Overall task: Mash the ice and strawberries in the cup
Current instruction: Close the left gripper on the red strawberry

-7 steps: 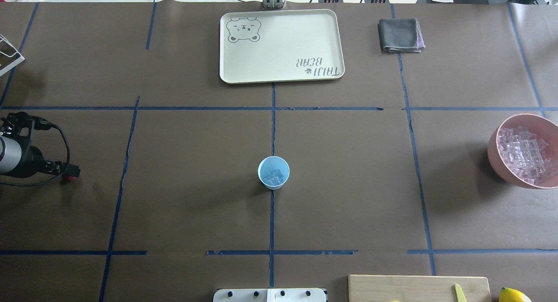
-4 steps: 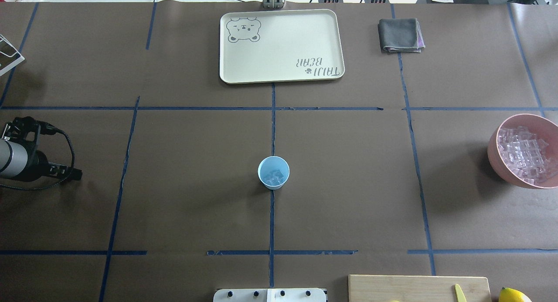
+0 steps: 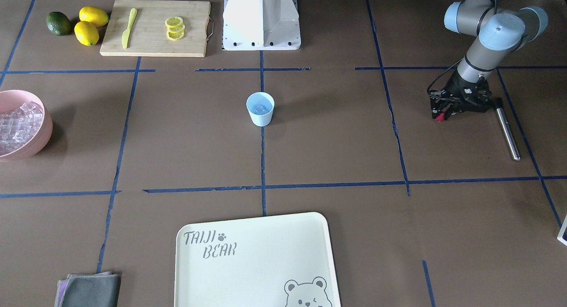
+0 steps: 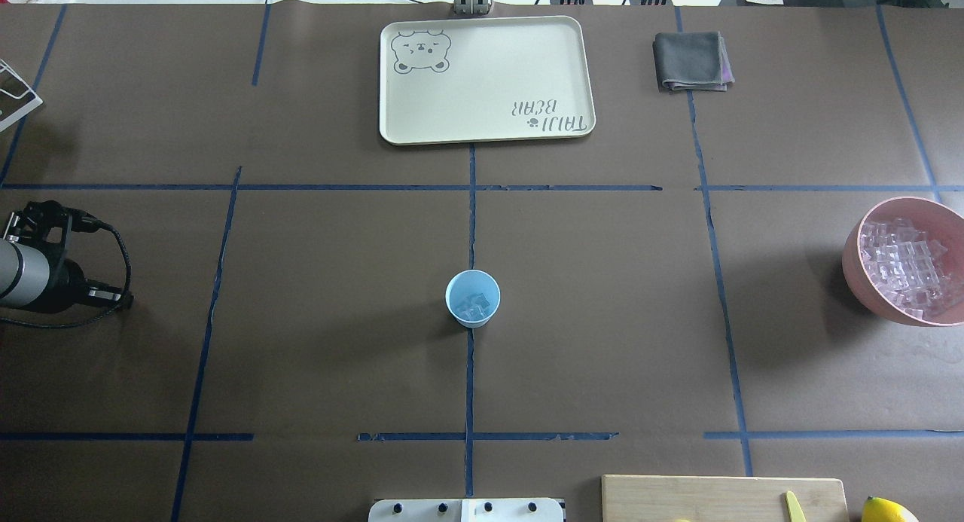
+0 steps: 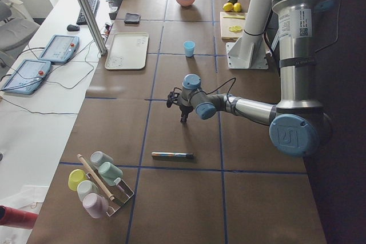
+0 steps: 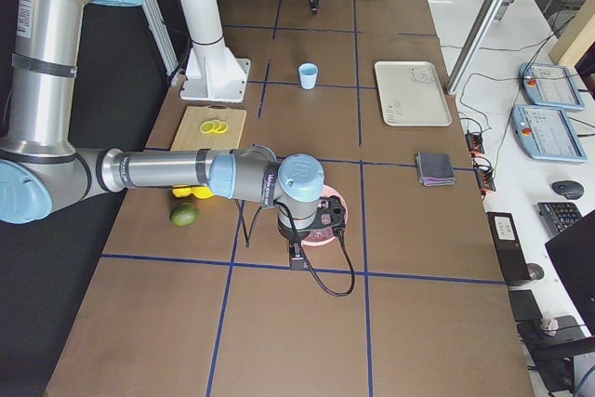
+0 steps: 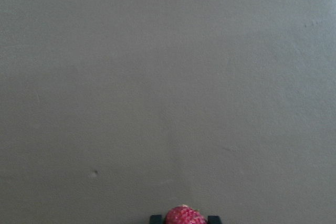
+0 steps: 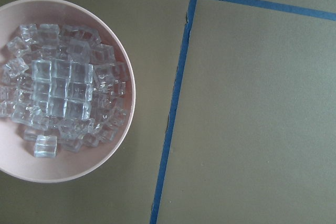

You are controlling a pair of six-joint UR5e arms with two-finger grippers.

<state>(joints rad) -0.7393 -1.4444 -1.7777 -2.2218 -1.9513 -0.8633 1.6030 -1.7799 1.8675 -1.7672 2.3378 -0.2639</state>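
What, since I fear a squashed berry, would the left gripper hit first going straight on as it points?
Probably the bare table: the left gripper points down at it with only the strawberry between. The strawberry it grips would likely touch first; its height is unclear.

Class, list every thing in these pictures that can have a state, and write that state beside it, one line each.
cup: upright, no berry in it
ice: whole cubes in the cup, unmashed
strawberry: whole, clamped between the fingers
left gripper: shut on the strawberry
right gripper: open or shut cannot be told
pink bowl: upright, holding more ice
cloth: folded
lemon slices: cut, lying on the board
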